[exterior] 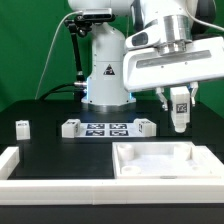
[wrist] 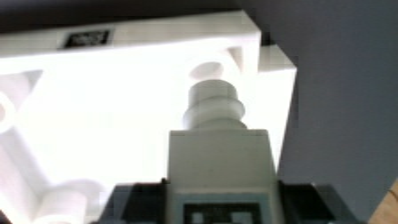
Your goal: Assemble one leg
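Note:
My gripper (exterior: 180,112) is shut on the leg (exterior: 180,118), a small white block with a black-and-white tag, and holds it upright above the far right part of the large white panel (exterior: 130,165). In the wrist view the leg (wrist: 217,130) runs out from between the dark fingers (wrist: 139,200) of the gripper (wrist: 222,202). Its stepped round tip points at the panel (wrist: 107,110) below, near one corner. Whether the tip touches the panel I cannot tell.
Another small white tagged block (exterior: 22,126) stands at the exterior view's left. The marker board (exterior: 108,127) lies in front of the robot base, with a white block at each end (exterior: 70,127) (exterior: 145,126). A white raised rim (exterior: 15,165) borders the front left.

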{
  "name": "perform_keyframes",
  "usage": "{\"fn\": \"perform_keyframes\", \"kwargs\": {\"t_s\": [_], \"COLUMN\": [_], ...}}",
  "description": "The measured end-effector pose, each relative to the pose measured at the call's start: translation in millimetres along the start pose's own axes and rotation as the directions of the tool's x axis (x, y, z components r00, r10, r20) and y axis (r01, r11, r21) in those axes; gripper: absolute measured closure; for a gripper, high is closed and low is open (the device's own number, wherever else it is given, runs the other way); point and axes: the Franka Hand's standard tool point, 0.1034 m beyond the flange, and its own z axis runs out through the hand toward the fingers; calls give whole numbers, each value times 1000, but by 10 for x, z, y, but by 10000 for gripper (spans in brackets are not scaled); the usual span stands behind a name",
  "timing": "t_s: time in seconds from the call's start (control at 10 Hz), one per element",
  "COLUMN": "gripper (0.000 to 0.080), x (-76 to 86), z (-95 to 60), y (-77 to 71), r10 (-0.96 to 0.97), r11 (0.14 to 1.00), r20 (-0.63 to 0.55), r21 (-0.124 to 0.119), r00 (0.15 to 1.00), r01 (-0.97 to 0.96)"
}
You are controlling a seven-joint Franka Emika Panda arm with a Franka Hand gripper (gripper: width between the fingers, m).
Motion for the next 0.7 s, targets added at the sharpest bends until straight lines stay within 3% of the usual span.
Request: {"fn": "perform_keyframes", "kwargs": {"t_s": [0.5, 0.6, 0.7], "gripper": [511, 511, 511], "x": [-4, 16, 136], "z": [21, 31, 64], "y": [13, -16, -106], "r10": [-14, -28, -60], "r11": [1000, 1000, 998], "r20": [1, 2, -12], "r21": [-1, 2, 13], "r00": [1000, 1000, 998], "r01": [14, 28, 61]}}
